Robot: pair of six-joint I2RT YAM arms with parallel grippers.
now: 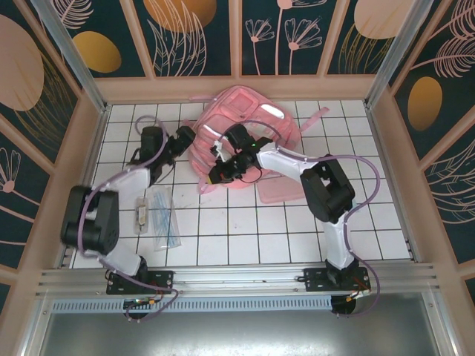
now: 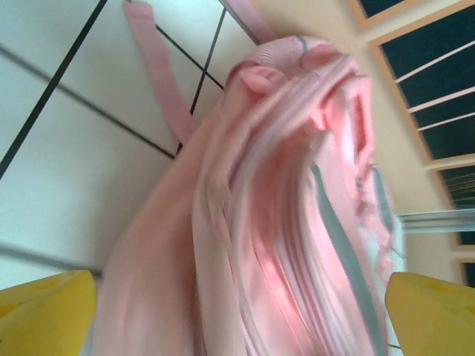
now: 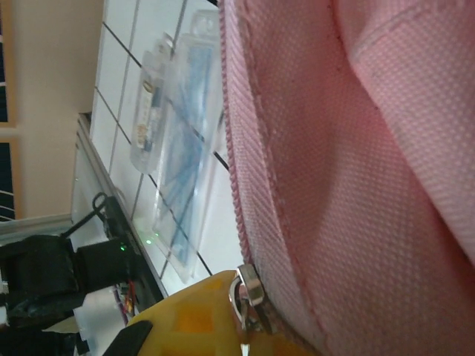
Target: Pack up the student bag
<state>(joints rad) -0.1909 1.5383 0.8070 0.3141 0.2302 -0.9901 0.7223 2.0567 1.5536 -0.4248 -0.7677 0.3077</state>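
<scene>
We've got the large soft pink fabric backpack [image 1: 252,126] far centre on the white tiled bench [image 1: 245,237]. The left fingers [image 2: 44,315] stand wide apart at its left edge; the right fingers [image 3: 189,319] pinch its silver zip pull [image 3: 249,295].

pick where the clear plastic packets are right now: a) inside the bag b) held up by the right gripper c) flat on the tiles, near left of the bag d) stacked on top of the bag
c: in the top view the clear packets lie flat on the tiled table, down and to the left of the student bag and apart from it.
</scene>
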